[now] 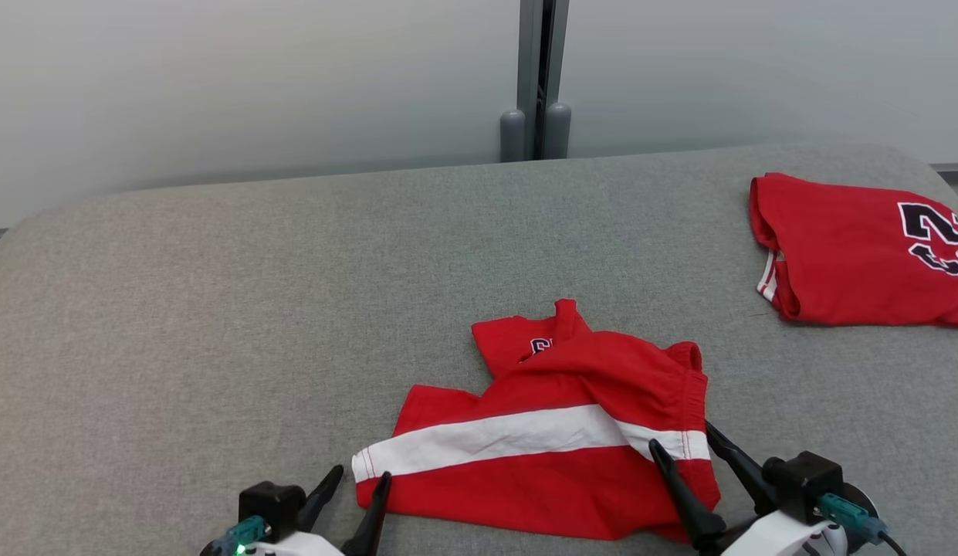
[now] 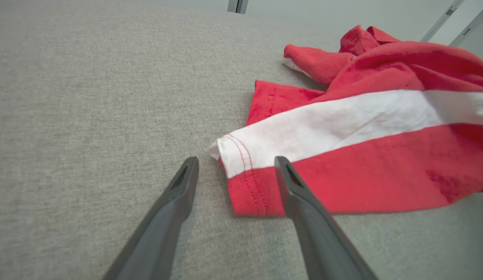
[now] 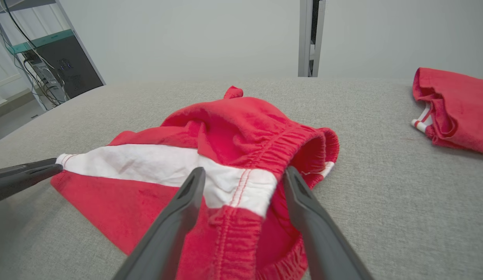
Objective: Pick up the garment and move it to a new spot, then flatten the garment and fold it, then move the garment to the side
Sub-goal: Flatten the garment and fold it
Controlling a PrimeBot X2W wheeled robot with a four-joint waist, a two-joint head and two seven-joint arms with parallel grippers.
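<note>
The garment [image 1: 556, 432] is a pair of red shorts with a white side stripe, lying crumpled near the front of the grey padded table [image 1: 216, 324]. My left gripper [image 1: 359, 475] is open at the hem corner of the leg; in the left wrist view the left gripper [image 2: 235, 165] straddles the white-striped hem of the garment [image 2: 362, 155]. At the elastic waistband end, my right gripper [image 1: 683, 440] is open. The right wrist view has the right gripper [image 3: 243, 175] spread over the waistband of the garment [image 3: 233, 140], nothing pinched.
A second red garment [image 1: 857, 251], folded, with dark lettering, lies at the table's far right edge; it shows as the folded garment [image 3: 455, 109] in the right wrist view. A wall post [image 1: 536, 77] stands behind the table. A dark equipment rack [image 3: 58, 66] stands off to the left.
</note>
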